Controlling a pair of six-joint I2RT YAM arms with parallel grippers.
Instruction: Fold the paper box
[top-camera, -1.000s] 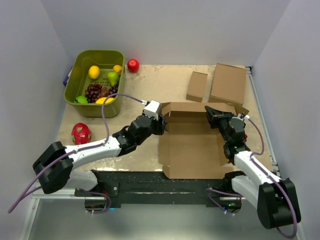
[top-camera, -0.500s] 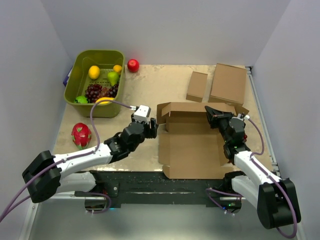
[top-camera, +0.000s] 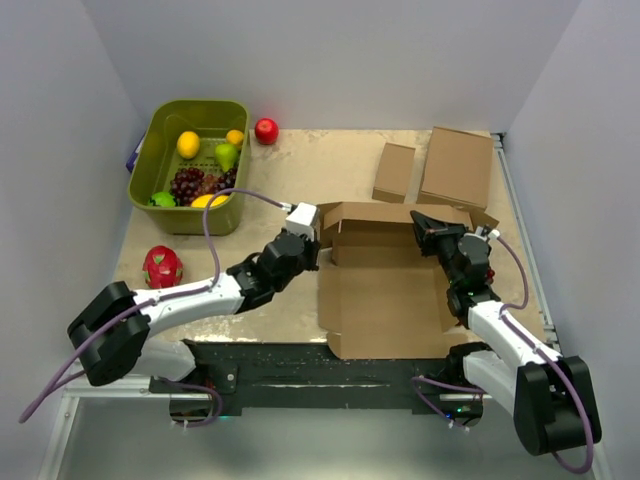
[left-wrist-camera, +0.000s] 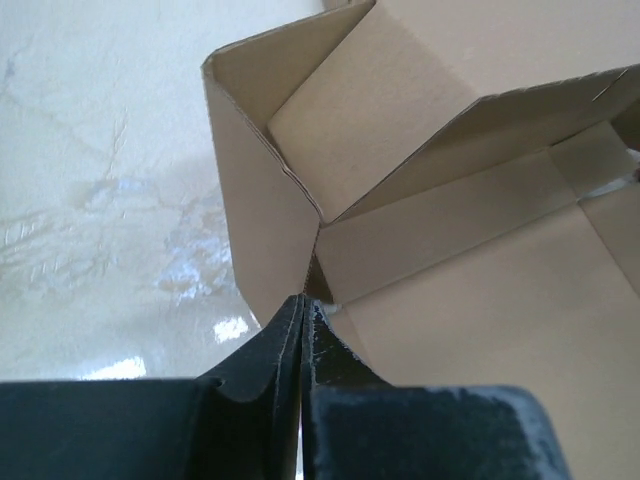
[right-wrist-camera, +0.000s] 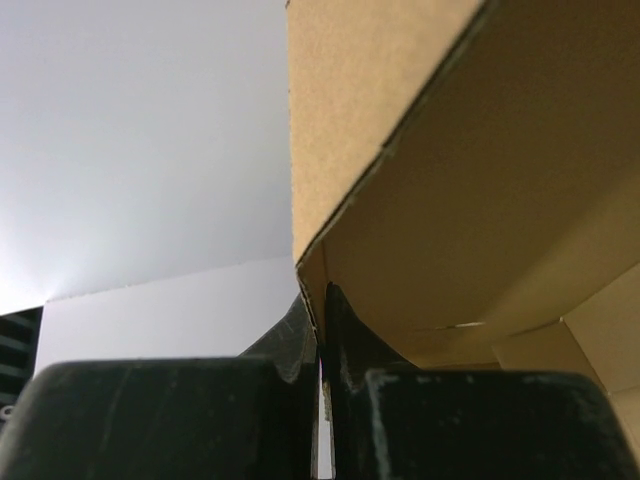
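The paper box (top-camera: 385, 290) lies opened out mid-table, its rear wall and left side flap raised. My left gripper (top-camera: 318, 248) is at the box's rear left corner. In the left wrist view its jaws (left-wrist-camera: 303, 302) are shut, tips against the bottom of the raised left wall of the box (left-wrist-camera: 450, 330), with no cardboard visible between them. My right gripper (top-camera: 425, 222) is at the rear wall, right of its middle. In the right wrist view it (right-wrist-camera: 322, 300) is shut on a raised cardboard wall of the box (right-wrist-camera: 480, 200), whose edge runs down between the fingers.
A green basket (top-camera: 196, 104) of fruit stands at the back left, with a red apple (top-camera: 266, 130) beside it. A dragon fruit (top-camera: 162, 266) lies at the left. A small narrow brown box (top-camera: 394, 172) and a flat brown box (top-camera: 457, 167) sit behind the paper box.
Half a second ago my left gripper was pulled back to the left and open. It has returned to the box's rear left corner and shut. The right arm has not moved.
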